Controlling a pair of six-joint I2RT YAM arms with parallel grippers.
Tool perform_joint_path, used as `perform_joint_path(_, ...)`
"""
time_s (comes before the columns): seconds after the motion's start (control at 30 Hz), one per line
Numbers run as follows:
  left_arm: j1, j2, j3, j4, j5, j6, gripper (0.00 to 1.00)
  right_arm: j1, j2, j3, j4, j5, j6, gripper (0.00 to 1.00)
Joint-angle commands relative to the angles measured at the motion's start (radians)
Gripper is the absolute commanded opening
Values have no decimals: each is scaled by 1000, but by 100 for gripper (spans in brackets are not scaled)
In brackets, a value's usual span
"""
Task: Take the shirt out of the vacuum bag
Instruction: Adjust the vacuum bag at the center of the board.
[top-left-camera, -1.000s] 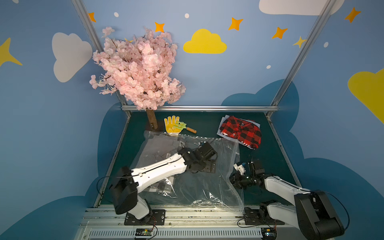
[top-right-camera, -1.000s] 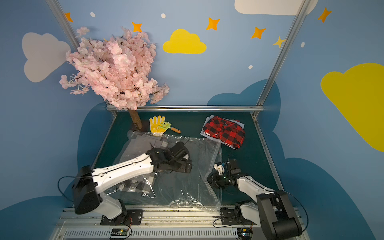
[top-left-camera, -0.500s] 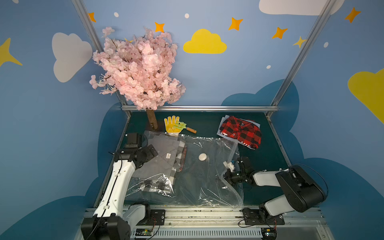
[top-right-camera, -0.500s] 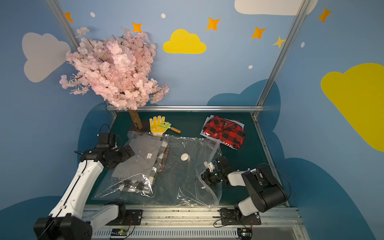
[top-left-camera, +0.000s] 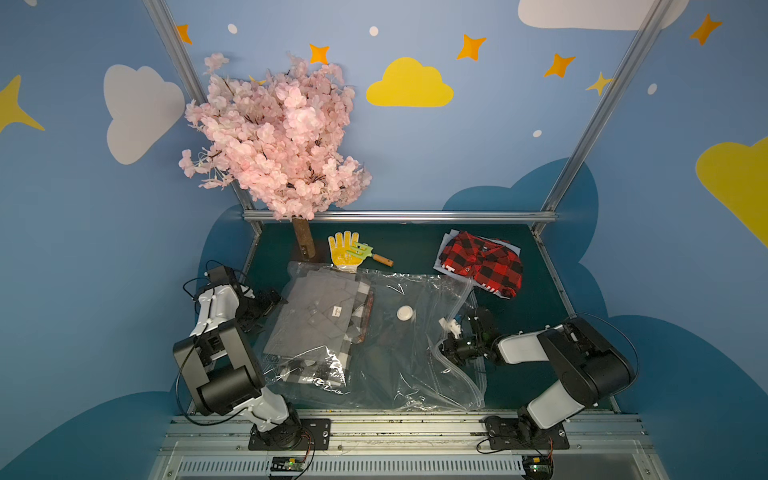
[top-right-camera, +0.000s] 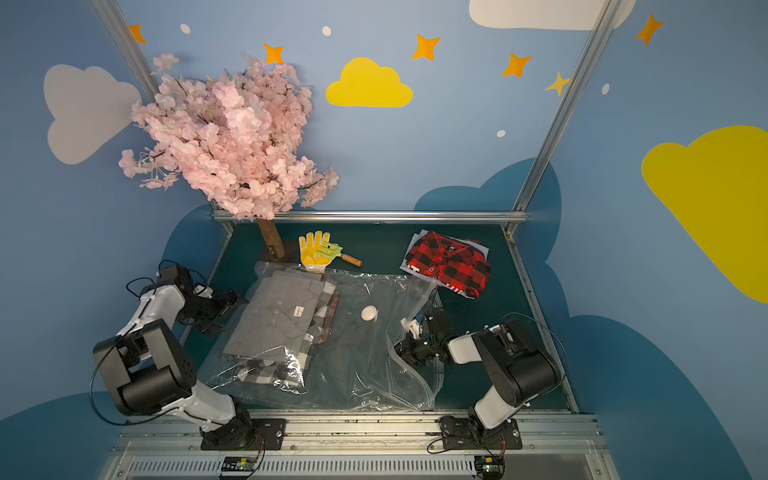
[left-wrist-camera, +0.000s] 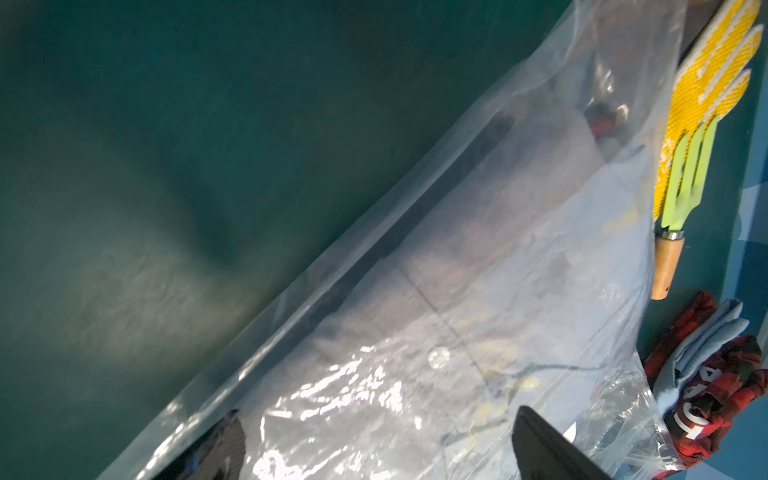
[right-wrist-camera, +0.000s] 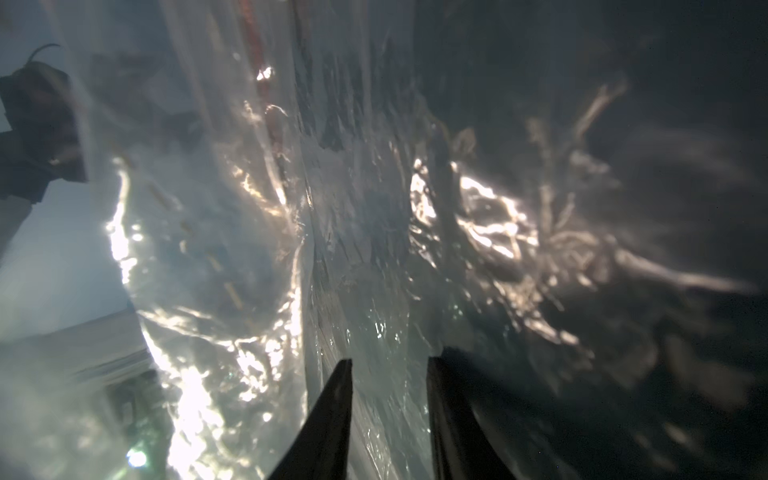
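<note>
Left gripper (top-left-camera: 274, 300) spread wide, just off the vacuum bag's (top-left-camera: 407, 365) left edge; right gripper (right-wrist-camera: 388, 370) jaws part-spread at its right edge. Bare green tabletop (top-left-camera: 415, 249) behind.

Bit blurry overall. Large clear crinkly plastic vacuum bag (left-wrist-camera: 415, 332) lies on dark green table mat (left-wrist-camera: 166, 166), glare patches on wrinkles. Folded grey shirt (left-wrist-camera: 478, 270) shows through plastic, small clear button on it. Left gripper (left-wrist-camera: 378, 411) over bag, two dark fingertips (left-wrist-camera: 544, 449) spread wide, gripping nothing. Beside bag: yellow-and-white knit glove (left-wrist-camera: 706, 83), light green hand rake with wooden handle (left-wrist-camera: 690, 178), tines overlapping glove. Crumpled red-and-black plaid shirt (left-wrist-camera: 706, 399) with pale blue cloth (left-wrist-camera: 698, 340), just beside bag's corner.
</note>
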Motion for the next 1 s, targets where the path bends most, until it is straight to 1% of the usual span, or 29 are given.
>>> perform_joint_path(0.0,7,44,20,58,48,30,100,13,35,33,-50,14,-37,34)
perform_joint_path(0.17,29,141,72,109,47,-4,100,25,58,56,-80,11,-60,34)
perform_joint_path(0.27,29,209,104,116,54,12,100,40,72,72,-99,13,-73,36)
perform_joint_path(0.37,28,268,96,138,76,24,100,53,88,84,-101,15,-79,36)
perform_joint_path(0.53,29,275,17,276,191,-1,100,72,102,108,-125,28,-85,36)
perform_joint_path(0.63,29,288,-4,318,248,-18,97,85,100,121,-151,40,-93,36)
perform_joint_path(0.7,29,301,-8,333,295,-25,92,91,101,128,-165,49,-99,36)
perform_joint_path(0.73,28,304,-16,350,321,-29,88,94,102,132,-172,55,-102,36)
perform_joint_path(0.77,27,306,-23,364,346,-30,83,97,105,136,-178,61,-104,36)
perform_joint_path(0.97,28,298,-19,361,368,-25,50,120,133,163,-188,71,-105,35)
